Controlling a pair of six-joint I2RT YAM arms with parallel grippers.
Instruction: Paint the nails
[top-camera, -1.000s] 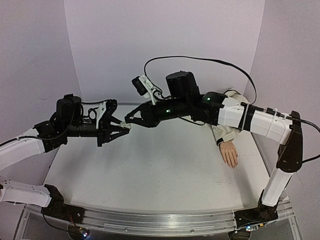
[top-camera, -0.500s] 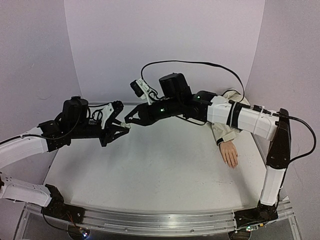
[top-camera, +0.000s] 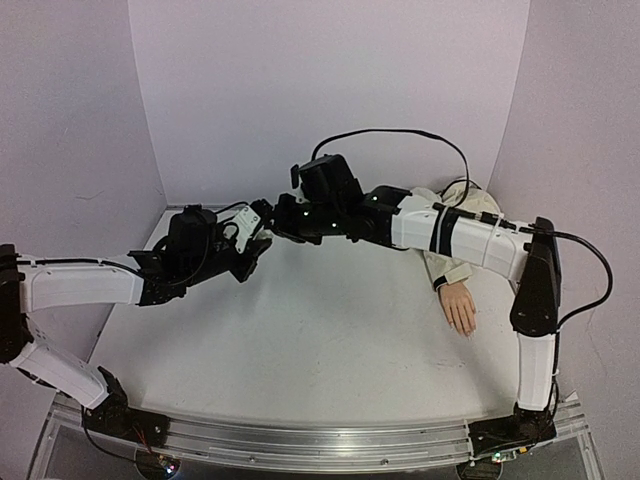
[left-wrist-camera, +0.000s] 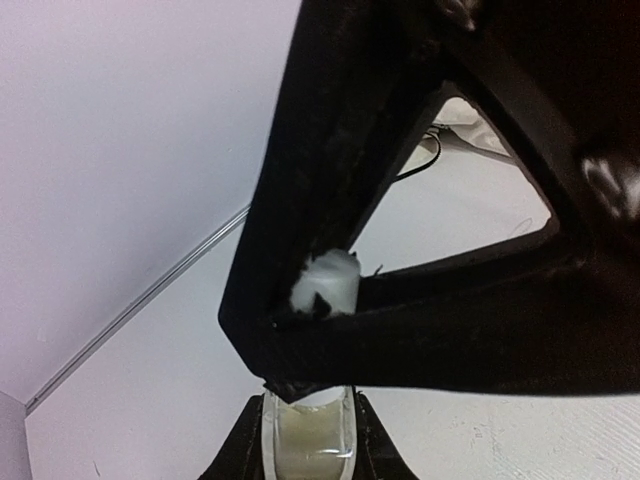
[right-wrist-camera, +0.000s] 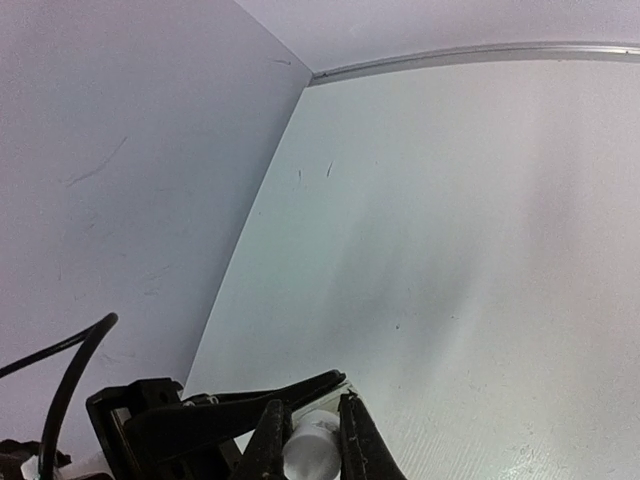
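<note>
Honestly the nails (top-camera: 466, 326), too tiny to make out, sit on the fingertips of a smooth peach hand (top-camera: 459, 304) lying at the desk's (top-camera: 320, 345) right side, poking out of a soft beige sleeve (top-camera: 450, 268). Well apart from it, toward the back, the left pincer (left-wrist-camera: 308, 455) is pinching a small see-through bottle (left-wrist-camera: 305, 435) while the right pincer (right-wrist-camera: 314, 445) is clamped on its round white cap (left-wrist-camera: 325, 283), so I'd call this the uncapping step. Next move probably needs a twist and a straight pull, bottle held steady, before any brush nears those fingers.
</note>
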